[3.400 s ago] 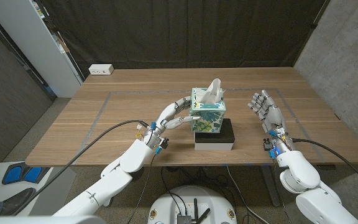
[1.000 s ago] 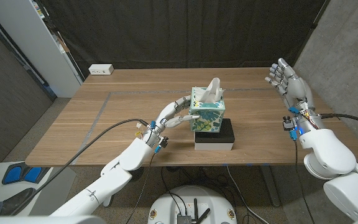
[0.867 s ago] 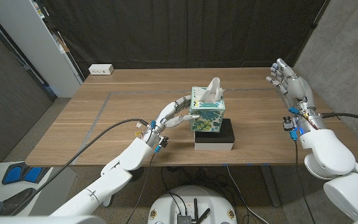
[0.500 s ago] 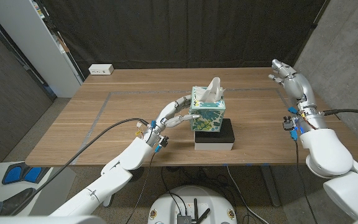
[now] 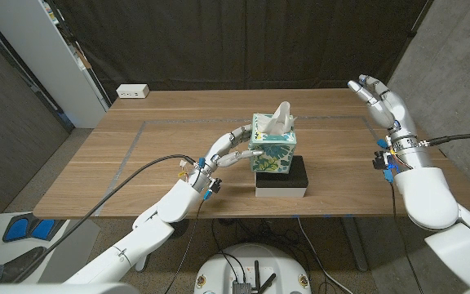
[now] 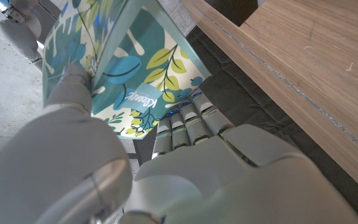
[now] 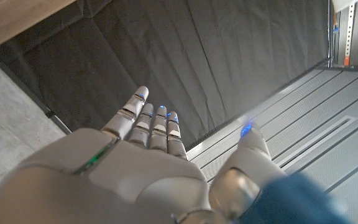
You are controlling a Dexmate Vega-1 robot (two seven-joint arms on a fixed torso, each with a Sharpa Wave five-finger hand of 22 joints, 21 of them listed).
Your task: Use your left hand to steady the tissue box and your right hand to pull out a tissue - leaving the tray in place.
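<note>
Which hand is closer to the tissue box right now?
Left. The left hand touches the tissue box on its left side; the right hand is raised, open, far off by the table's right edge.

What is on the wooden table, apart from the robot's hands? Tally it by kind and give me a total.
Tissue box, teal with a leaf print and a tissue sticking up: 1
Black and white tray under the box: 1
White power strip at the far left corner: 1
Total: 3
</note>
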